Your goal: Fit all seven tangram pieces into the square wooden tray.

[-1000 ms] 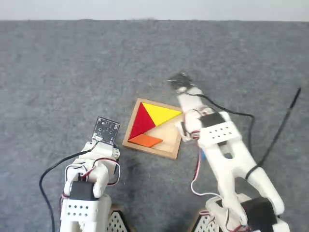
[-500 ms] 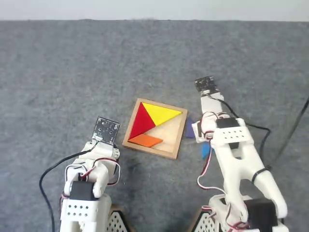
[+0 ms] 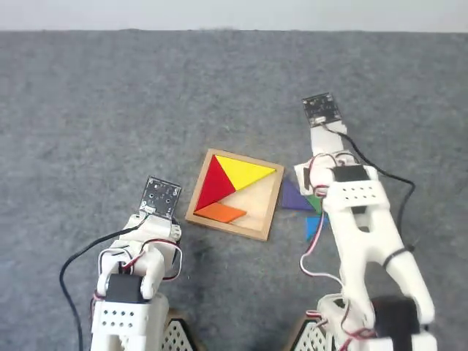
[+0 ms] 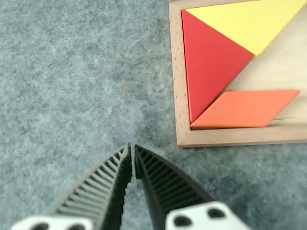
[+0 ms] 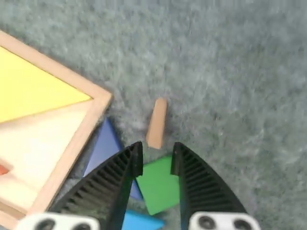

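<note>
The square wooden tray holds a red triangle, a yellow triangle and an orange parallelogram. Its right part is bare wood. Just off its right side lie a purple triangle, a green square and a blue piece, partly under the right arm. My right gripper is open and hangs over the green square, with a tan piece standing on edge just beyond its tips. My left gripper is shut and empty over the carpet, beside the tray's corner.
Grey carpet covers the whole table. The left arm stands to the lower left of the tray. Open carpet lies beyond the tray and to the far left. A black cable runs along the right side.
The right arm swung right, off the tray's right edge, and the purple, green and blue pieces beside the tray came into sight. The left arm and the tray's pieces stayed put.
</note>
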Tool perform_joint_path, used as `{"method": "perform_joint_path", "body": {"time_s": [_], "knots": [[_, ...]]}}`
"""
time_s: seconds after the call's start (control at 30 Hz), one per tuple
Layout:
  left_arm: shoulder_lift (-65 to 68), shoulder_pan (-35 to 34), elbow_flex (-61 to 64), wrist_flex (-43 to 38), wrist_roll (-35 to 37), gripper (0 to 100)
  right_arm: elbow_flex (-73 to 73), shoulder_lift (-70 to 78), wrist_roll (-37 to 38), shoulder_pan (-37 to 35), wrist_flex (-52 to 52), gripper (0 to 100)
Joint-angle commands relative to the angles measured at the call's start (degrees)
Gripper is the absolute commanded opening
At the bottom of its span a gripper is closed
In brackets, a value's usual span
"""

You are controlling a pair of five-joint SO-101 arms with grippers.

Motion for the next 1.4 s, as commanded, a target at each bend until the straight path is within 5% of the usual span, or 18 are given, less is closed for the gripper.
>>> {"method": "perform_joint_path", "body": {"time_s": [0.0,0.5,0.83,1.1,1.37], "knots": [[-0.7,-0.2,-0.4,0.3,0.4,1,-5.8,4.6,1.1,-1.7,-1.3,18.6],[-0.7,-0.2,-0.4,0.3,0.4,1,-16.4,21.7,1.1,-1.3,-1.4,18.8],[-0.7,-0.2,-0.4,0.3,0.4,1,-16.8,22.5,1.1,-1.5,-1.4,9.0],[-0.7,-0.2,-0.4,0.3,0.4,1,-9.3,7.8,1.1,-4.0,-0.4,3.9],[-0.7,-0.2,-0.4,0.3,0.4,1,4.3,-15.4,1.6,-18.4,0.0,4.1]]}}
